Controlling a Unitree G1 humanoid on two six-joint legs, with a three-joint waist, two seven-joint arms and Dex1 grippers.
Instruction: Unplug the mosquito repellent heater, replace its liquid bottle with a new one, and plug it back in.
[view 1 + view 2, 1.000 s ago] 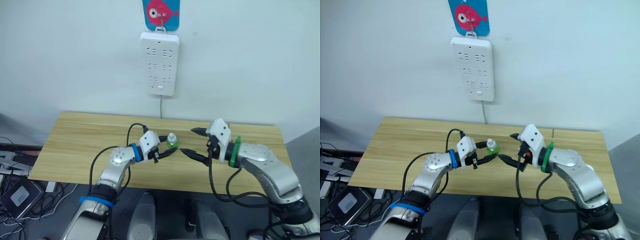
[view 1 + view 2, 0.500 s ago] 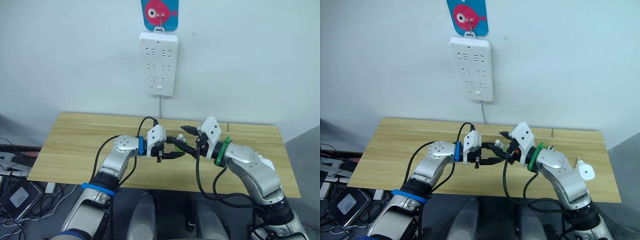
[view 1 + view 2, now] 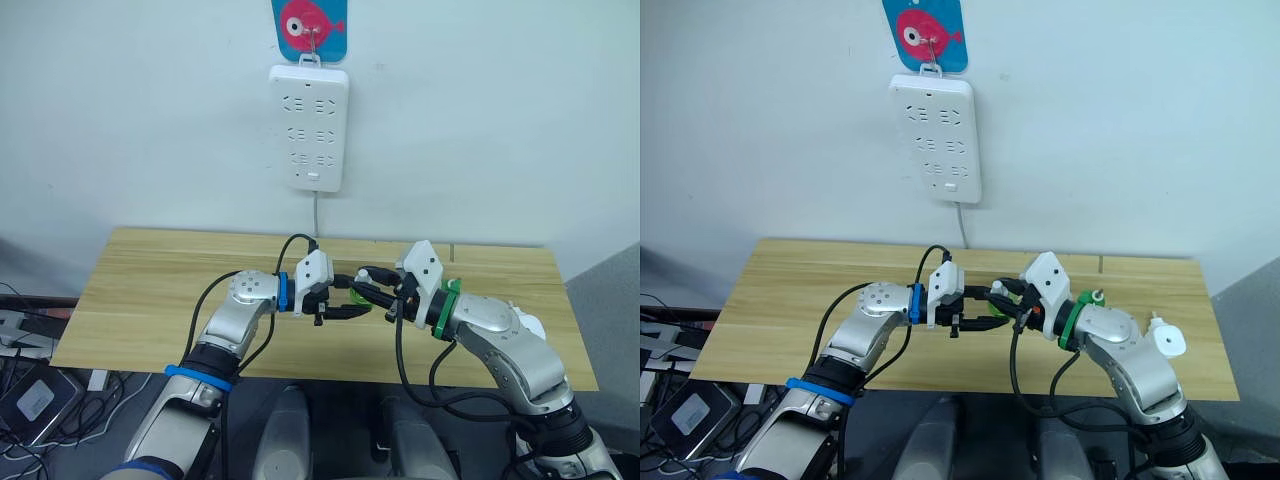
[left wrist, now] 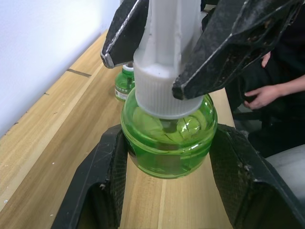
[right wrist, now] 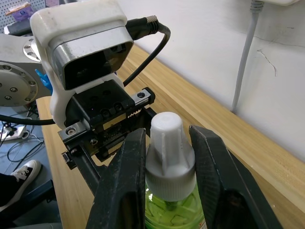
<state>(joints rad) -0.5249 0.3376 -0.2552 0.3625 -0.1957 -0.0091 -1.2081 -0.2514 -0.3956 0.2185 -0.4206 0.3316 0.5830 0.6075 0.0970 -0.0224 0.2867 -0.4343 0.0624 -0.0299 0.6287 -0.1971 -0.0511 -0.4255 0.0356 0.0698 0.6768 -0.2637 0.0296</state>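
Note:
The new one, a green bottle with a white pointed cap, is held above the table's middle between both grippers. My left gripper is shut on its green body. My right gripper is shut on the white cap, one finger pressed to each side. The capless liquid bottle stands on the table behind my right arm. The white mosquito repellent heater lies on the table at the right, unplugged.
A white power strip hangs on the wall above the table's back edge, its cord running down, under a fish-shaped hook. The wooden table has bare room left and right. A person's hand shows off the table.
My right gripper has moved left to the bottle and its fingers have shut on the white cap. My left gripper brought the bottle up and right, then held still.

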